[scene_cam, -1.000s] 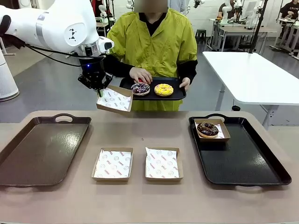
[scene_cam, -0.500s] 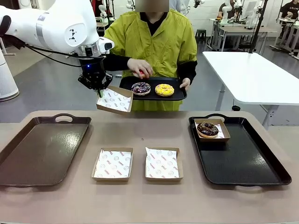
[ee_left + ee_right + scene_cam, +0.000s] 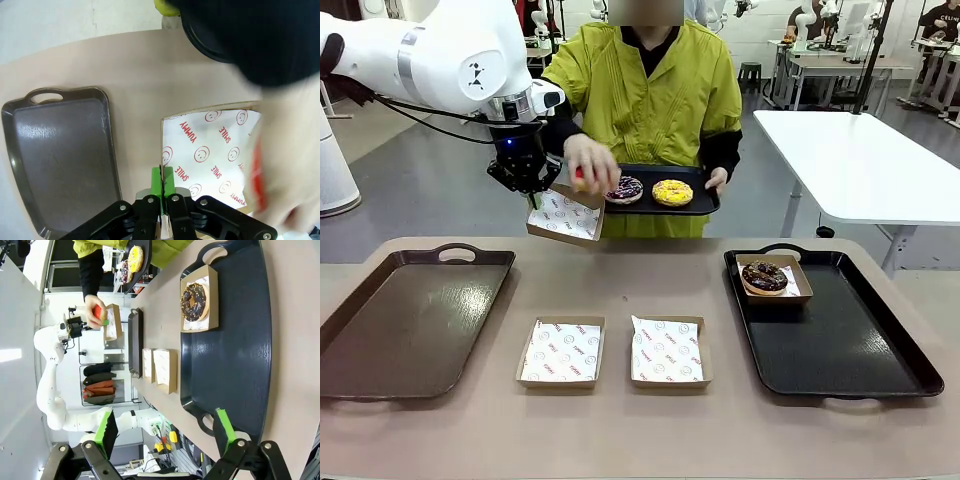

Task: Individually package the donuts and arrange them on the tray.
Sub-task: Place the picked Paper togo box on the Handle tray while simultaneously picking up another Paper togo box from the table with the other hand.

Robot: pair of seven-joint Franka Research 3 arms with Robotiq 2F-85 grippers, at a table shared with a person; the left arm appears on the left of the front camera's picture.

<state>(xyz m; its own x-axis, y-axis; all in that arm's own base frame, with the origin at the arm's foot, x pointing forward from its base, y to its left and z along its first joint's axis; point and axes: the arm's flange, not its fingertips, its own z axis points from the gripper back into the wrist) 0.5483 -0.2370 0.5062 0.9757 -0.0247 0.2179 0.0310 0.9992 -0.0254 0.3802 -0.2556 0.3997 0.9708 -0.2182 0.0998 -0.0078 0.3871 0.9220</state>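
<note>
While the left gripper (image 3: 527,188) pinches one rim of a paper-lined cardboard box (image 3: 565,215) held tilted in the air, the front view shows the person's hand (image 3: 592,163) above it with the red donut (image 3: 579,174) (mostly hidden by fingers, so its facing is unclear). The person's small black tray (image 3: 695,205) carries the purple donut (image 3: 623,188) and the yellow donut (image 3: 672,191), both flat with holes up. The chocolate donut (image 3: 764,276) lies flat in a second box (image 3: 772,258) on the black table tray (image 3: 840,350). Two lined boxes (image 3: 561,351) sit empty beside a brown tray (image 3: 410,320).

Left wrist view: the jaws are clamped on the box edge, and the hand and red donut are a blur.

Right wrist view: the right gripper (image 3: 165,426) stands wide, holding nothing, off to the side of the black table tray.
</note>
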